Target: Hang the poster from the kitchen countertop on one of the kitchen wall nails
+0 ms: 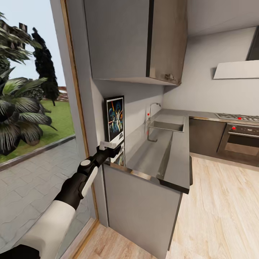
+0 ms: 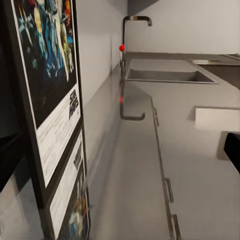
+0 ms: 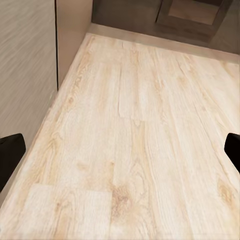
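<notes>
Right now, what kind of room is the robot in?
It looks like a kitchen. There is a sink with a tap set in a shiny steel countertop, and an oven with a hob on top.

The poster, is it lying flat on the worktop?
No, the poster stands upright on the kitchen countertop against the wall, with the left gripper at its bottom edge.

Grey wall cabinet [image 1: 135,39] overhead, worn wood-look side panel. Range hood [image 1: 235,69] on far wall, gas hob [image 1: 237,117] under it, oven [image 1: 240,140] below with red knobs. Light wood plank floor [image 3: 135,145]. Large window [image 1: 34,108] on the left: palm plant [image 1: 18,108], dark conifer [image 1: 45,64], lawn, grey paving outside.
</notes>
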Robot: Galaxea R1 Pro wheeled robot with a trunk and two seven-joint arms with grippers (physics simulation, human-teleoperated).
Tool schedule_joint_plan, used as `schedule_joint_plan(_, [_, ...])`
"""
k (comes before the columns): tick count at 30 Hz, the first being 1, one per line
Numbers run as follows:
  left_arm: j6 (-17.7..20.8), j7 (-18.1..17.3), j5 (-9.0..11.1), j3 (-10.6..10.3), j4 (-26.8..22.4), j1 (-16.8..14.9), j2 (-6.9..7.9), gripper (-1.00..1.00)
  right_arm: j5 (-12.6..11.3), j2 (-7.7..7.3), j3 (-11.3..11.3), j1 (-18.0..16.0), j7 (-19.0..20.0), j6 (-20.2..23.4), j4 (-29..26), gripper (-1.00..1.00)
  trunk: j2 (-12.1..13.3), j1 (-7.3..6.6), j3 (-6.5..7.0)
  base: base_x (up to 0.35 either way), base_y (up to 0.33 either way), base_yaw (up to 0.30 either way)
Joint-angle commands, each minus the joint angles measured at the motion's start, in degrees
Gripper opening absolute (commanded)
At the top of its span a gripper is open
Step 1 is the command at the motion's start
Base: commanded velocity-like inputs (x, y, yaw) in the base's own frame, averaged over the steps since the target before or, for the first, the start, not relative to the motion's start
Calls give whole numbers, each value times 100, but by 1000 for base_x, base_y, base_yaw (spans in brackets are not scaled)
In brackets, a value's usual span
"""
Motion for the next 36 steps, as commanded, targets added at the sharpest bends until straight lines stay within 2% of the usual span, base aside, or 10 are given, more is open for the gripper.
schedule_joint_plan(1, [36,-5,60,6,1,-4,4,100,-34,-2,8,3,-5,-13,-5,100,-4,0,-5,5,3,0])
schedule_joint_plan(10, [-10,120,73,70,285,-4,40,100,-34,-4,7,3,-5,-13,1,100,-4,0,-5,1,1,0])
schedule_joint_plan(11, [-11,185,76,84,292,-4,39,100,-34,-4,7,3,-5,-13,1,100,-4,0,-5,0,0,0])
schedule_joint_plan(12, [-21,533,91,117,307,-4,35,100,-34,-5,7,3,-5,-13,1,100,-4,0,-5,0,0,0])
schedule_joint_plan(15, [-28,761,107,128,292,-4,30,100,-34,-6,7,3,-5,-13,1,100,-4,0,-5,0,0,0])
schedule_joint_plan(36, [-32,833,113,132,252,-4,33,100,-34,-6,6,3,-5,-22,1,100,-4,0,-5,86,0,0])
